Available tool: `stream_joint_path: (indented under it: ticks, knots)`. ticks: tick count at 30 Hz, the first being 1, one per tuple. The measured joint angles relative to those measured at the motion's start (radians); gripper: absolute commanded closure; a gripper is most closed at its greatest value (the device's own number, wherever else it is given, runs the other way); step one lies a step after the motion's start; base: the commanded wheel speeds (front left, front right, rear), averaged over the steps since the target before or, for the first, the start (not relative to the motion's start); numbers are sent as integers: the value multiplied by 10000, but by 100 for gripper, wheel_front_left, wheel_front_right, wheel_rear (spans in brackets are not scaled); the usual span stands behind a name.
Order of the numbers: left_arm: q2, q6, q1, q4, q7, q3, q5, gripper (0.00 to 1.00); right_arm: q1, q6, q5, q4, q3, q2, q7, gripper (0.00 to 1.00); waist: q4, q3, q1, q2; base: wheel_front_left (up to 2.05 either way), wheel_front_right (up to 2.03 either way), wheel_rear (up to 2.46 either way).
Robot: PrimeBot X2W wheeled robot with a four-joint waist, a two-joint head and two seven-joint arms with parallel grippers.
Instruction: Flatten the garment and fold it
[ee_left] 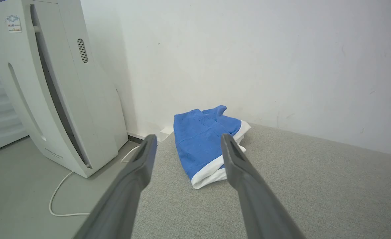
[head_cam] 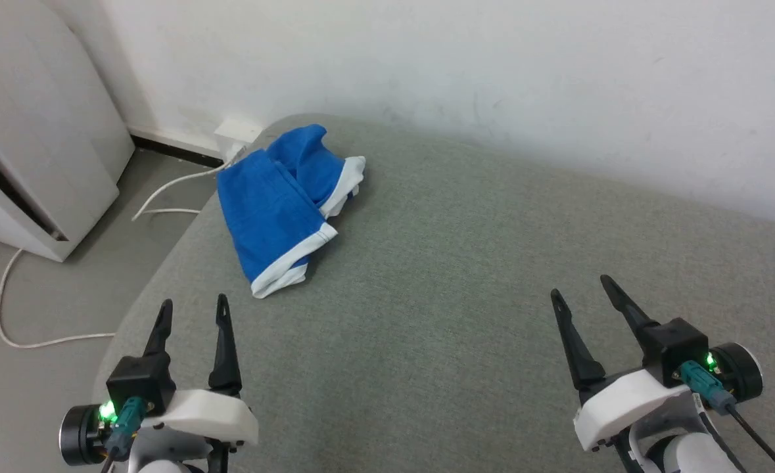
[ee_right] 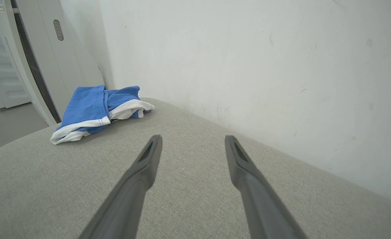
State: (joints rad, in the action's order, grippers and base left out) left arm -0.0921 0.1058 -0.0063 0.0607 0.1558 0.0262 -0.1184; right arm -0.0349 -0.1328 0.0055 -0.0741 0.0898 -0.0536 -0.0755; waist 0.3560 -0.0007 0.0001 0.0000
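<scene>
The garment [head_cam: 275, 210], bright blue shorts with white trim bands, lies crumpled and doubled over at the far left corner of the grey padded surface [head_cam: 466, 282]. It also lies ahead in the left wrist view [ee_left: 200, 146] and at the upper left in the right wrist view [ee_right: 92, 111]. My left gripper [head_cam: 193, 303] hovers open just short of the shorts' near white hem, holding nothing. My right gripper [head_cam: 581, 286] stands open over bare surface far to the right of the shorts, also holding nothing.
A white wall [head_cam: 459, 72] runs close behind the surface. Left of it, on the floor, stands a tall white appliance [head_cam: 32, 131] with a white cable [head_cam: 164, 190] trailing to a wall socket [head_cam: 237, 131]. The surface's rounded left edge drops off beside the shorts.
</scene>
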Motion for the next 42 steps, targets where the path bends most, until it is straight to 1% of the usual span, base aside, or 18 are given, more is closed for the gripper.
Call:
stream_joint_path:
  ticks: [19,24,33,42]
  knots:
    - [-117,274,2,240,397,107,-318,0,-185,0,2,-151,234,2,-178,0,901,-18,0,0,0,0,0]
    - [-136,290,3,336,502,178,-460,0,-214,0,31,-217,328,2,-226,0,1145,-38,0,0,0,0,0]
    - [-228,460,5,460,669,286,-663,0,-301,0,44,-316,445,4,-313,0,1516,-52,0,0,0,0,0]
    - [-307,460,-10,671,838,443,-917,0,-438,0,54,-378,585,4,-343,0,1832,9,-1,0,0,0,0]
